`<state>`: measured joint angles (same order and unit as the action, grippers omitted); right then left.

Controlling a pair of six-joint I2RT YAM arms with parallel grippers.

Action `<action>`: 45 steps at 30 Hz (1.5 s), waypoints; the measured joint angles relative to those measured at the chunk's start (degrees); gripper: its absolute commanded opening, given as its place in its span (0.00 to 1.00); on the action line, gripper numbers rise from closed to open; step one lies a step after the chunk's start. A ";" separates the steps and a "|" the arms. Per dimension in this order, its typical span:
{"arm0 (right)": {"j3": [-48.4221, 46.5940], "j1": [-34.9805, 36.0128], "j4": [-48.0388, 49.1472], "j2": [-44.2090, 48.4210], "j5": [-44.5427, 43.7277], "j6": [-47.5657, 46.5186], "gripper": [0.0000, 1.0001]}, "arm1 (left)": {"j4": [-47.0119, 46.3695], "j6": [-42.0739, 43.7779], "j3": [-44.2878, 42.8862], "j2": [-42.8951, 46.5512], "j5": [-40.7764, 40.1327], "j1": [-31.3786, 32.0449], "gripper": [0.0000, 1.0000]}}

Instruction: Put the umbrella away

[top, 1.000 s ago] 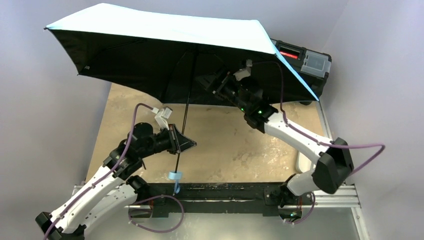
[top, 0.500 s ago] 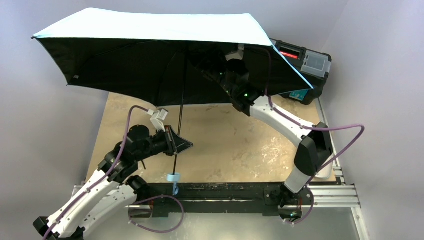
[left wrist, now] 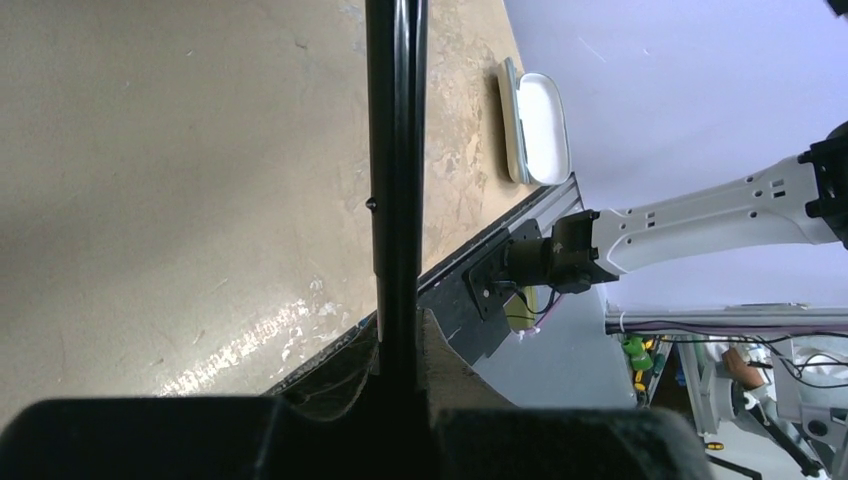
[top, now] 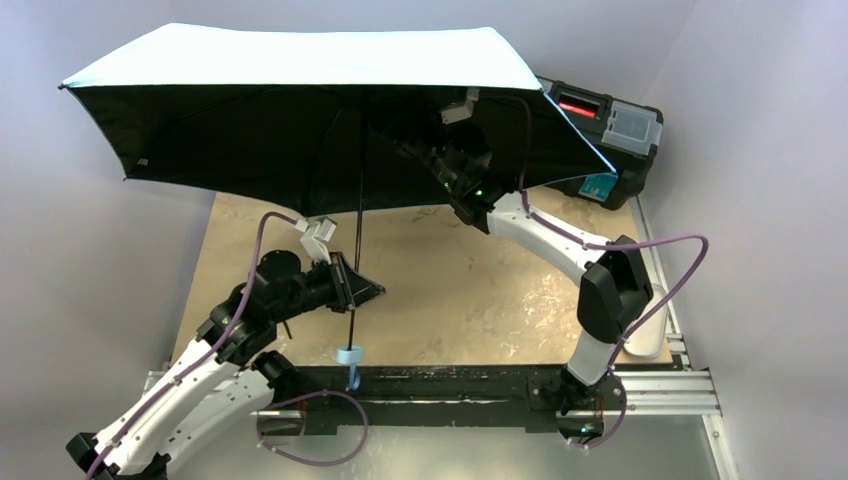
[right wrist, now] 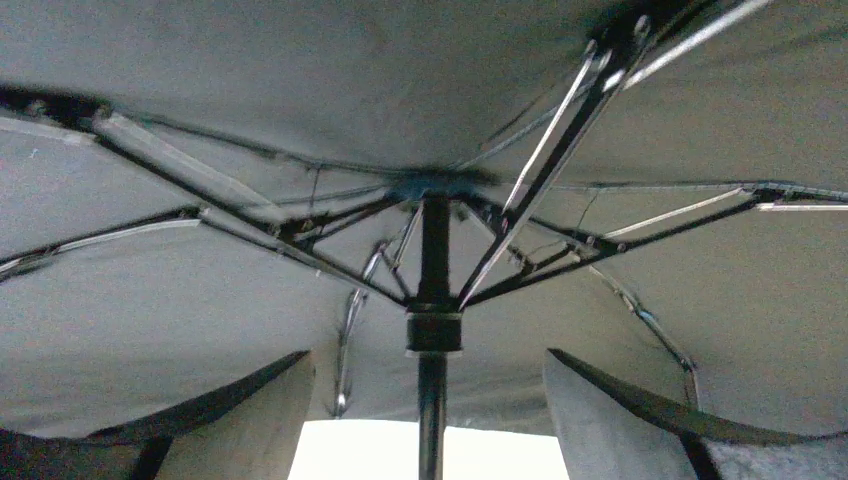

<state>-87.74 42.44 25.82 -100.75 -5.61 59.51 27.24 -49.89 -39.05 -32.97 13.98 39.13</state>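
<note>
Farther under the umbrella [top: 300, 60] reaches the spread right hand [right wrist: 428, 356]; left hand [top: 366, 291] pinches shaft [left wrist: 397, 150].

The left arm [top: 190, 395] and right arm [top: 545, 232] have white shells, black joints and looping purple cables [top: 655, 239].

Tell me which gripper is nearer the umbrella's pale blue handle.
Left. The left gripper is shut on the umbrella shaft just above the handle; the right gripper is open, high under the canopy, straddling the shaft.

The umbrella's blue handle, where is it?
In the top view, the handle sits at the shaft's end, just past the left gripper, by the table's near edge.
</note>
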 measured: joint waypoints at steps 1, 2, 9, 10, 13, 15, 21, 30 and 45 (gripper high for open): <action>1.53 0.20 2.47 0.39 0.37 0.04 0.88 | 0.11 0.02 -0.02 -0.11 -0.11 0.02 0.00; 3.28 0.61 4.50 1.01 0.33 0.09 0.88 | 0.31 0.02 -0.09 -0.28 -0.17 0.02 0.00; 5.88 5.38 4.15 3.13 -7.39 -0.37 0.84 | 1.09 0.02 -1.99 -2.08 -0.57 0.02 0.00; 4.72 6.12 2.16 2.99 -8.81 -0.44 0.85 | 1.20 0.02 -2.12 -2.23 -0.63 0.02 0.00; 0.98 8.48 -2.10 2.82 -13.90 -1.20 0.84 | 1.77 0.04 -2.75 -2.54 -0.79 0.02 0.00; -0.48 9.62 -2.86 2.82 -16.57 -1.92 0.82 | 2.19 0.04 -3.21 -2.54 -0.79 0.04 0.00; -6.88 10.19 -6.69 -0.59 -21.68 -4.11 0.70 | 3.26 0.02 -3.65 -1.88 -0.96 0.11 0.00; -15.02 10.05 -10.60 -7.32 -24.79 -5.75 0.55 | 5.20 0.07 -3.65 -0.26 -0.96 0.26 0.00; -20.02 8.35 -13.46 -12.46 -21.22 -6.10 0.00 | 4.90 -0.07 -4.20 1.66 -4.37 -0.39 0.00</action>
<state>-107.77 50.78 12.36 -113.21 -26.83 53.41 32.14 -49.95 -43.24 -31.31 9.61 38.74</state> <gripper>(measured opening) 0.195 0.063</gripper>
